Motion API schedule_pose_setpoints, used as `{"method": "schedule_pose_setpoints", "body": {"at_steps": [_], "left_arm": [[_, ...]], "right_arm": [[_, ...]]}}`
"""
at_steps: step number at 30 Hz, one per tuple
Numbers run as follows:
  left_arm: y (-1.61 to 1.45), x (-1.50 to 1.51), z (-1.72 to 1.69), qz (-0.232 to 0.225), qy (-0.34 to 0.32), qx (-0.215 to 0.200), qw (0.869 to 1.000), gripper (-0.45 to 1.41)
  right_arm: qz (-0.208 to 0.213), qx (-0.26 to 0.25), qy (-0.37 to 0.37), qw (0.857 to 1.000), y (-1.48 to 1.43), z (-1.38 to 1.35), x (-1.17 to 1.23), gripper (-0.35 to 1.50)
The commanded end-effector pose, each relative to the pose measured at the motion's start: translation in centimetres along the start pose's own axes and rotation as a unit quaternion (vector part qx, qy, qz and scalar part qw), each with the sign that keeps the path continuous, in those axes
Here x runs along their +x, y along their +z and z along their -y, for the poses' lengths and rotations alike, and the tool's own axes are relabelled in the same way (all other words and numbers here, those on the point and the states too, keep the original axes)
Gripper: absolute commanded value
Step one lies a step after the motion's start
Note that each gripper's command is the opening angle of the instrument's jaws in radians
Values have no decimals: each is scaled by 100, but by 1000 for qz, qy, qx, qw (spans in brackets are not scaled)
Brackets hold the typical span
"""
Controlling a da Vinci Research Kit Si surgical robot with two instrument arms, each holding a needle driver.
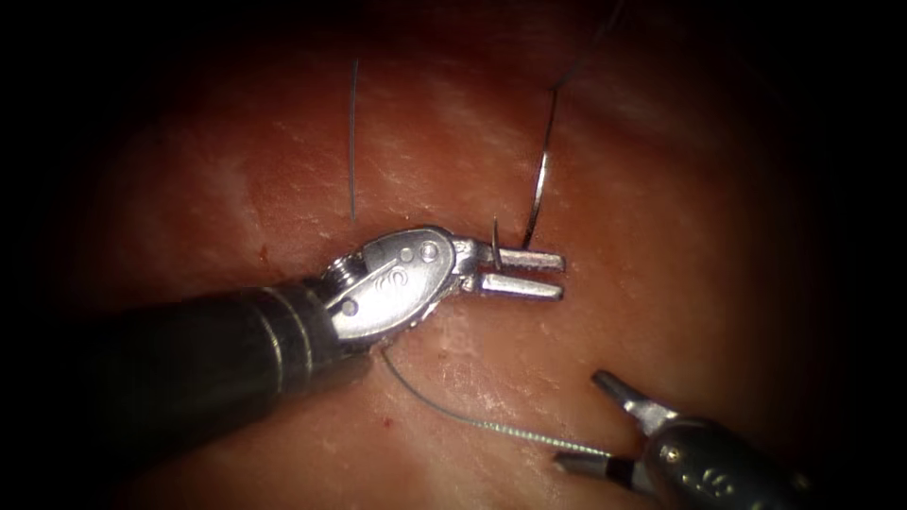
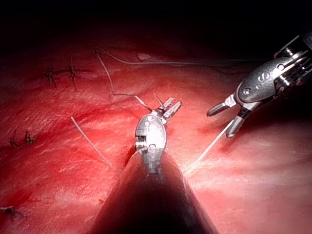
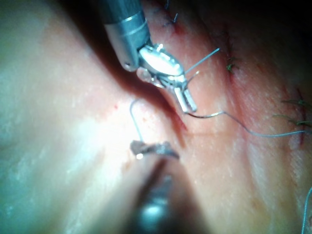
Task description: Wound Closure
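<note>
1. The needle [image 1: 539, 194] is clear of the tissue [image 1: 661, 312], its curve running between the left tool's jaws, its upper end trailing thread [image 1: 351, 142].
2. The left tool's jaws stand parted and hold nothing, one on each side of the needle; that looks like getting ready to grasp it.
3. Below the left tool, the right tool [image 1: 590, 425] is spread wide; a thread strand touches its lower jaw, ungripped.
4. Finished stitches [image 2: 61, 75] lie beyond.
</note>
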Motion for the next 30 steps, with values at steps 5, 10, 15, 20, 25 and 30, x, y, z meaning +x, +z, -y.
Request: {"method": "schedule_pose_setpoints", "body": {"at_steps": [5,10,15,20,25,30], "left_arm": [[38,-21,56,-4,0,3,1000,-45],[49,-35,94,1,-2,14,1000,-45],[49,-51,125,3,-1,21,1000,-45],[40,-64,156,20,-20,45,999,-3],[29,-75,184,45,-85,99,990,86],[5,-69,190,87,-96,127,983,118]], "right_arm": [[1,-13,3,1000,3,-2,-3,148],[2,-13,3,1000,1,-1,-2,148],[0,-14,3,1000,2,0,-2,148],[0,-15,3,1000,4,1,-2,148],[-1,-13,4,1000,6,3,0,148],[-5,-10,5,1000,12,4,3,148]]}}
